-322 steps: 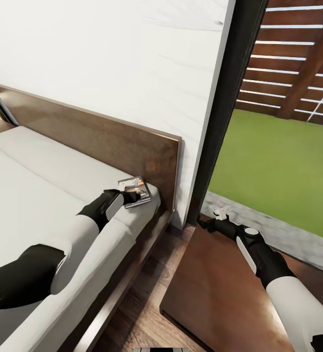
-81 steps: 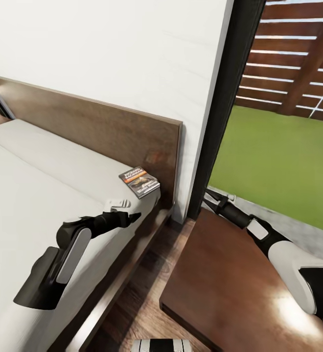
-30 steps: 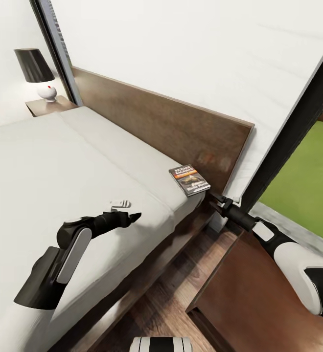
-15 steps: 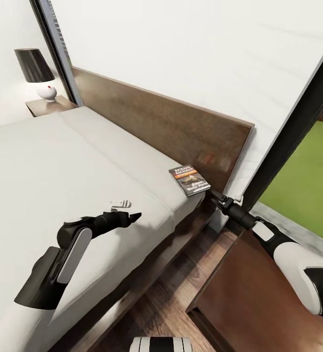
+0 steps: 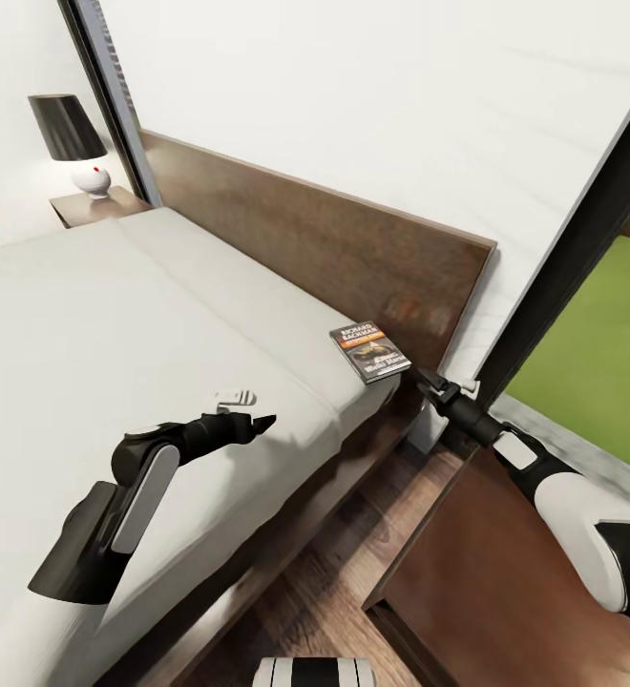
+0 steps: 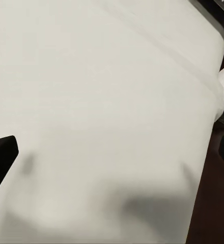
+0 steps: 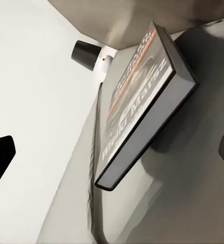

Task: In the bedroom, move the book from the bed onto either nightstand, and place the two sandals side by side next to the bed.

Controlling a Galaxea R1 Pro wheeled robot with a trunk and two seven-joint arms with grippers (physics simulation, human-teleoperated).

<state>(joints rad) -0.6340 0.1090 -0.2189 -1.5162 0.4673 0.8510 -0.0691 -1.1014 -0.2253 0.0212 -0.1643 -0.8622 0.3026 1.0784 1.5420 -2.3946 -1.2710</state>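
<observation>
Item: book [image 5: 369, 350]. Lies flat on the bed [image 5: 115, 324], at the mattress corner just beside the headboard [image 5: 334, 248], cover up, untouched.

Item: my right gripper [image 5: 428, 380]. Since half a second ago it has shifted a little up and to the right; a second ago it sat slightly lower against the bed frame. Jaws spread wide, empty; in the right wrist view the fingertips [image 7: 0, 157] stand at the far edges with the book [image 7: 137, 101] between them but not yet reached. Judgement: approach for the pickup is under way, grasp not yet made.

Item: my left gripper [image 5: 248, 410]. Hovers over bare mattress, well apart from the book; jaws parted, holding nothing. Unchanged over the last second.

Item: nightstand [image 5: 91, 205]. At the headboard's far end, bearing a lamp [image 5: 72, 143]. Nearer dark tabletop [image 5: 506, 592] under my right arm.

Containers: none seen.
</observation>
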